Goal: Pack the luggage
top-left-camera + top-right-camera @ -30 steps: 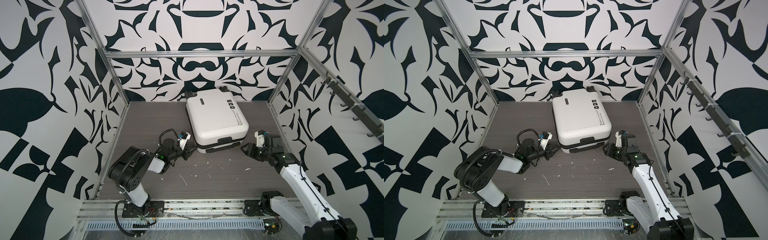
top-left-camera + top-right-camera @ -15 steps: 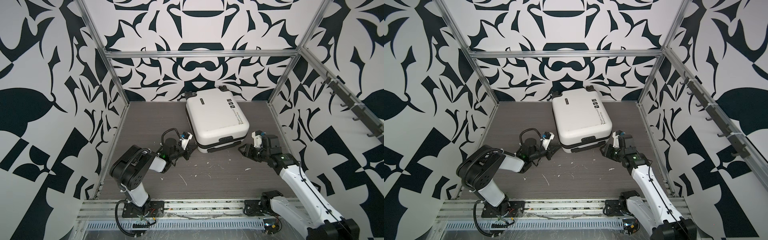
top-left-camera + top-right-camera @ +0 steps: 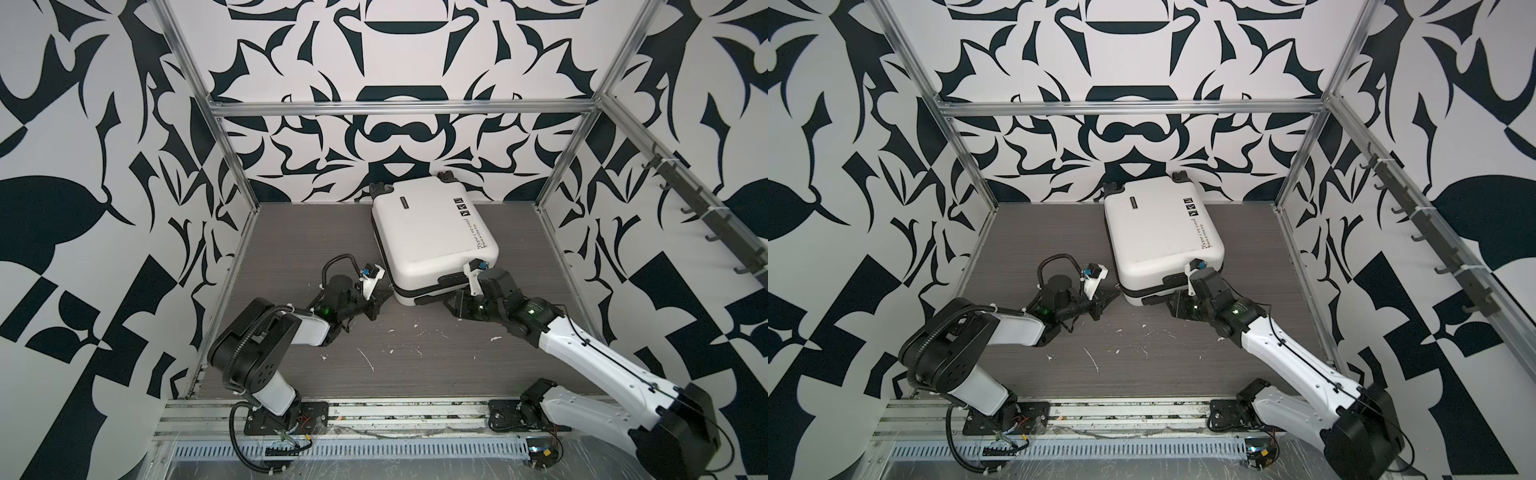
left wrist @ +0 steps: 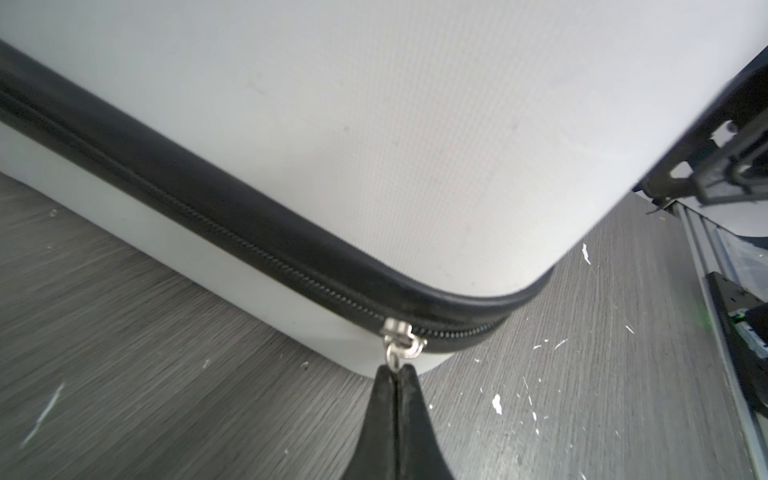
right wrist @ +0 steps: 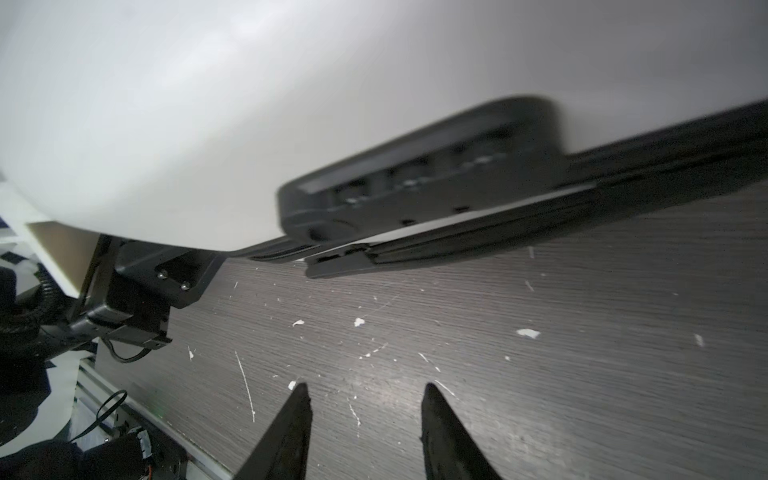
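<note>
The luggage (image 3: 428,232) (image 3: 1158,237) is a white hard-shell case lying flat at the back middle of the table, its two shells together. My left gripper (image 3: 384,293) (image 3: 1115,296) (image 4: 398,368) is at its front left corner, shut on the silver zipper pull (image 4: 399,347) of the black zipper band (image 4: 249,232). Low in front of the case's front side my right gripper (image 3: 446,301) (image 3: 1169,301) (image 5: 365,386) stands open over bare table, with nothing between its fingers. The black lock panel (image 5: 415,183) on the luggage (image 5: 208,104) lies just ahead of it.
The dark wood-grain table (image 3: 415,361) carries small white scraps and scuffs (image 3: 368,359) in front of the case. Aluminium posts (image 3: 557,174) frame the patterned walls. A hook rail (image 3: 706,208) runs along the right wall, and the arm bases sit on the front rail (image 3: 395,411).
My left gripper has shut on the zipper pull at the corner. The right gripper has slid left along the front of the luggage, its jaws narrowing slightly.
</note>
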Action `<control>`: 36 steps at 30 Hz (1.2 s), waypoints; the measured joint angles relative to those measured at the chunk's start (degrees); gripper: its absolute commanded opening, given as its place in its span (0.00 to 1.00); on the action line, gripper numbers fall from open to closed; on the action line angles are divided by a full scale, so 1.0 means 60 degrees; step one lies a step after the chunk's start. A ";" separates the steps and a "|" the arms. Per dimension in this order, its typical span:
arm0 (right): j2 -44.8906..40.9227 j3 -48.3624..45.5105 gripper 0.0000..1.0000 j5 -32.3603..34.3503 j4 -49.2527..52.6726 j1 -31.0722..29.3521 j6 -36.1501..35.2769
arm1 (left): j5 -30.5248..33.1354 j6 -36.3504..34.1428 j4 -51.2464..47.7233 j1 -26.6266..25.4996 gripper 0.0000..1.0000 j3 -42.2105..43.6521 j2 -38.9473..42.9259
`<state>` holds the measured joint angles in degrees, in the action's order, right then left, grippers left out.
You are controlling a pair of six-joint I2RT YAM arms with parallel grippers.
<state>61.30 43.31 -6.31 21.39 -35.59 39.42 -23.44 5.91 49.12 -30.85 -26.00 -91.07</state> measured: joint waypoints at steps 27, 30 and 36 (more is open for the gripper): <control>0.2973 0.1625 0.41 0.1738 -0.1406 -0.1402 0.0277 | 0.1712 -0.1741 -0.2754 -0.1486 0.00 -0.0168 0.1639; 0.3056 0.1719 0.41 0.1683 -0.1388 -0.1435 0.0288 | 0.1960 -0.1745 -0.2874 -0.1679 0.00 -0.0171 0.1727; 0.3071 0.1738 0.41 0.1672 -0.1395 -0.1468 0.0350 | 0.2379 -0.1698 -0.2892 -0.2189 0.00 -0.0339 0.1603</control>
<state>79.72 53.74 3.73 13.02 -44.40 41.52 -9.17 -4.27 31.77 -43.99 -28.03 -81.45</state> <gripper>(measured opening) 0.410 0.043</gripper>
